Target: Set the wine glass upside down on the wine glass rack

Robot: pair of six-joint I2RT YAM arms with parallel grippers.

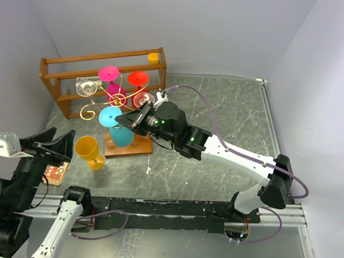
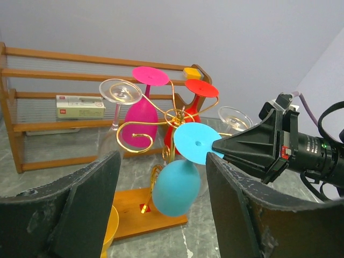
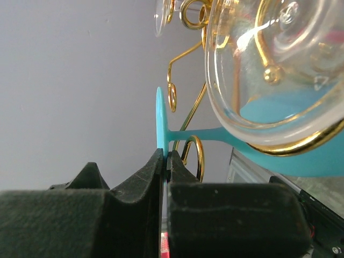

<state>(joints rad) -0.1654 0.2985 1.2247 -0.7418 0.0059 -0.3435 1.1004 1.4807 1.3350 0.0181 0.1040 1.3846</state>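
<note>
The right wrist view is showing the grip. The right gripper (image 3: pixel 164 161) is pinching shut on the thin foot rim of the cyan wine glass (image 3: pixel 160 115), and a clear glass (image 3: pixel 269 80) is hanging just beside it in a gold loop.

The left wrist view is showing the left gripper (image 2: pixel 161 161) spread wide and holding nothing. It is facing the wine glass rack (image 2: pixel 174 115), where the cyan glass is hanging tilted, foot up and bowl down.

The top view is placing the rack near the back left of the desk (image 1: pixel 230 108), just in front of a wooden crate (image 1: pixel 66 73). The right arm is reaching across the desk's middle to it.

Six glasses are showing. Five are on the rack: cyan, pink glass (image 1: pixel 108 75), red glass (image 1: pixel 138 78), the clear one and a second clear glass (image 1: pixel 85 89). One yellow glass (image 1: pixel 91 151) is standing on the desk beside the rack's wooden base.
</note>
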